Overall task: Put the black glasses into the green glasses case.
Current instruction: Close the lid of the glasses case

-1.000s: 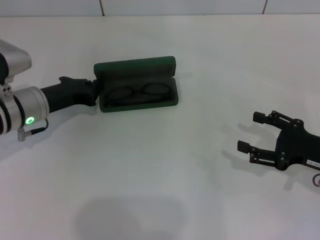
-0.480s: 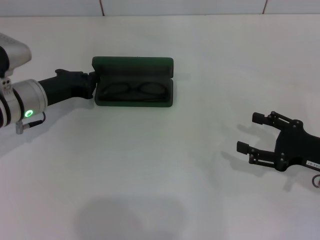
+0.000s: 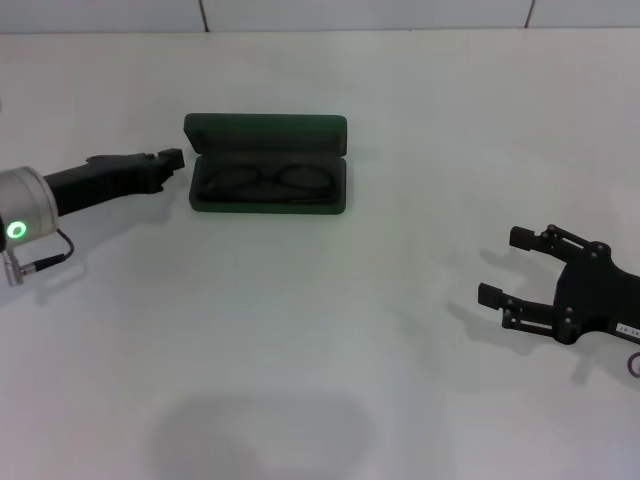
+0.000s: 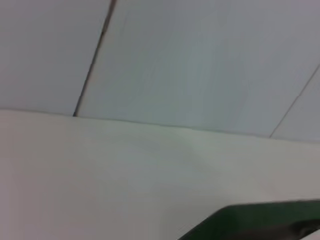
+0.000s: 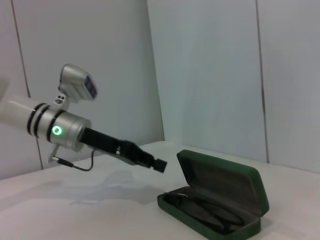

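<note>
— So, what takes up most of the scene?
— White surface [image 3: 320,330], running back to a pale panelled wall [image 5: 210,75]. Toward the far side of it sits the green glasses case [image 3: 266,135], lid open and standing up behind the tray.

— And the arms?
— Left arm [image 3: 60,195] reaches in from the left side, a silver cuff with a green light, then a dark forearm. Its left end effector [image 3: 172,158] hangs just beside the left end of the case, apart from it, with nothing in it. Its fingers are closed; they point end-on toward the case in the head view, and the right wrist view shows only a blocky dark tip [image 5: 159,165].

— The other one?
— Right end effector [image 3: 496,266] rests low over the surface at the right side, well apart from the case. Its two black fingers [image 3: 521,237] are spread wide, empty.

— Where are the glasses?
— Black glasses [image 3: 265,181] lie inside the case's lower tray, lenses side by side along its length, frame within the rim. From the right wrist view they show dark against the lining [image 5: 207,210].

— Left wrist view?
— Only the wall, the surface, and a green corner of the case [image 4: 260,220].
</note>
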`<act>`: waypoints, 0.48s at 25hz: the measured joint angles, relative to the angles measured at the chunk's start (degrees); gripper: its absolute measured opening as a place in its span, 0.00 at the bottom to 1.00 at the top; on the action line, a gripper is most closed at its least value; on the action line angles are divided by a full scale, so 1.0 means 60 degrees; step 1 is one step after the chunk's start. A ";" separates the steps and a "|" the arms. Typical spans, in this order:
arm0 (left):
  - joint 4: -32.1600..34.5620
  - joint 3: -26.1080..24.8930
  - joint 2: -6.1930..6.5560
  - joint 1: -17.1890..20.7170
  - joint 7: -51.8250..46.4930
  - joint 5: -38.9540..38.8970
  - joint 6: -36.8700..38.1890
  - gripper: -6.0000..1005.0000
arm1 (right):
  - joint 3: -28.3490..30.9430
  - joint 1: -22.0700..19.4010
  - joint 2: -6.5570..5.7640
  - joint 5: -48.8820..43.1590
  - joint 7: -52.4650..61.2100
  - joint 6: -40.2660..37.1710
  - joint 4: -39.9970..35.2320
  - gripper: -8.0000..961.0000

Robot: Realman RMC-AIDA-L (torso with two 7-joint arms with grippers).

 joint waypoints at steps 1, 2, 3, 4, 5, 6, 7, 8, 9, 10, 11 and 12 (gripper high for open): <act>0.0085 -0.0001 -0.0007 0.0036 -0.0082 -0.0001 0.0052 0.02 | 0.0000 -0.0004 0.0000 0.0000 -0.0002 0.0004 0.0000 0.90; 0.0322 -0.0005 -0.0051 0.0154 -0.0311 0.0001 0.0218 0.03 | 0.0001 -0.0005 0.0000 0.0000 -0.0002 0.0007 0.0000 0.90; 0.0551 -0.0004 -0.0106 0.0237 -0.0476 0.0000 0.0355 0.03 | 0.0001 -0.0005 0.0000 0.0000 -0.0003 0.0009 0.0001 0.90; 0.0726 -0.0003 -0.0151 0.0301 -0.0585 0.0015 0.0424 0.03 | -0.0002 -0.0005 0.0000 0.0000 -0.0003 0.0011 0.0005 0.90; 0.0998 0.0007 -0.0219 0.0363 -0.0745 0.0076 0.0526 0.03 | -0.0008 -0.0005 0.0000 -0.0001 -0.0003 0.0013 0.0008 0.90; 0.1210 0.0020 -0.0262 0.0391 -0.0842 0.0147 0.0589 0.03 | -0.0016 -0.0005 0.0000 0.0000 -0.0004 0.0014 0.0011 0.90; 0.1518 0.0037 -0.0327 0.0424 -0.1009 0.0286 0.0684 0.03 | -0.0032 -0.0008 0.0000 0.0000 -0.0003 0.0016 0.0012 0.90; 0.1820 0.0050 -0.0389 0.0445 -0.1169 0.0424 0.0766 0.03 | -0.0041 -0.0011 0.0000 0.0000 -0.0004 0.0018 0.0013 0.90; 0.2099 0.0057 -0.0443 0.0471 -0.1333 0.0509 0.0819 0.04 | -0.0048 -0.0015 0.0000 0.0000 -0.0003 0.0021 0.0015 0.90; 0.2462 0.0087 -0.0506 0.0517 -0.1572 0.0600 0.0867 0.04 | -0.0052 -0.0016 0.0000 0.0000 -0.0003 0.0022 0.0019 0.90; 0.2732 0.0120 -0.0532 0.0544 -0.1745 0.0624 0.0885 0.04 | -0.0055 -0.0017 0.0000 0.0000 -0.0003 0.0023 0.0023 0.90; 0.2908 0.0178 -0.0534 0.0550 -0.1948 0.0656 0.0889 0.04 | -0.0059 -0.0018 0.0000 0.0000 -0.0003 0.0025 0.0026 0.90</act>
